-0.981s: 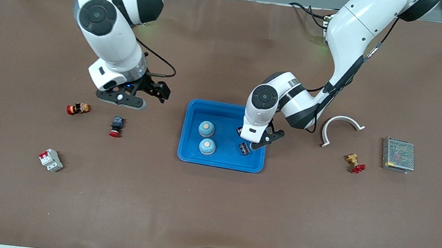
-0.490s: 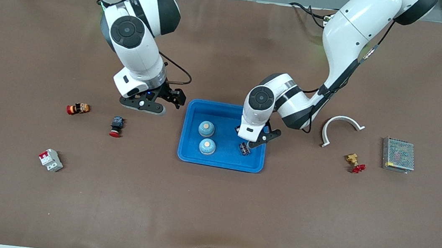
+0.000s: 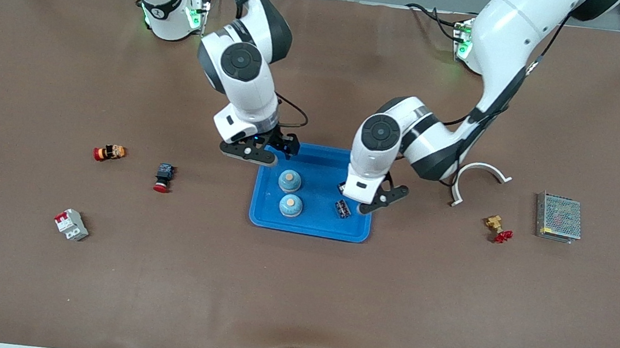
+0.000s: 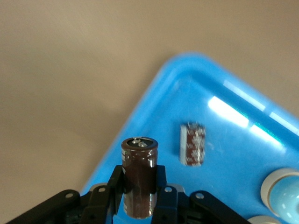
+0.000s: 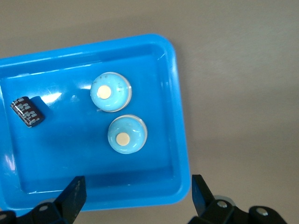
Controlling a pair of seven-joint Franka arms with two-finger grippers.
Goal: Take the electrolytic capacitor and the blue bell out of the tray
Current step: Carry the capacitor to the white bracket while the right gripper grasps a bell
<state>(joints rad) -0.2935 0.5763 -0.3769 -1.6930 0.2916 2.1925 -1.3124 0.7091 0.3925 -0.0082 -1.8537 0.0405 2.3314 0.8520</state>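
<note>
A blue tray (image 3: 310, 221) sits mid-table. In it stand two light-blue bells (image 3: 289, 181) (image 3: 291, 205), and a dark brown capacitor (image 3: 342, 208) lies near the tray's left-arm end. My left gripper (image 3: 369, 200) hangs over that end of the tray. In the left wrist view my left gripper (image 4: 139, 184) is shut on a second dark brown capacitor (image 4: 139, 163), held upright above the tray's rim (image 4: 154, 88). The lying capacitor (image 4: 192, 143) shows close by. My right gripper (image 3: 264, 150) is open and empty over the tray's corner at the right arm's end. In the right wrist view my right gripper (image 5: 138, 196) has the bells (image 5: 110, 92) (image 5: 126, 135) below it.
Toward the right arm's end lie an orange-red button (image 3: 109, 153), a black-red push button (image 3: 163, 176) and a white-red breaker (image 3: 71, 224). Toward the left arm's end lie a white curved clamp (image 3: 478, 180), a brass valve (image 3: 497, 228) and a metal power supply (image 3: 558, 217).
My right arm has swung to the tray's corner, its gripper open and empty. My left gripper has shifted slightly toward the left arm's end, now holding its capacitor.
</note>
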